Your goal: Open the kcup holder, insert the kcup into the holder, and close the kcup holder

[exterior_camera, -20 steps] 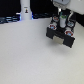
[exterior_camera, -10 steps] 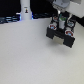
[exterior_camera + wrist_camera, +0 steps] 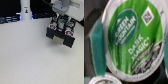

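One gripper (image 3: 62, 20) low over kcup holder (image 3: 61, 34); green-topped kcup (image 3: 134, 36) close below wrist camera; finger state impossible to tell.

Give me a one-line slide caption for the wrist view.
Wrist close-up: the kcup fills the frame, green lid reading Green Mountain Dark Magic.
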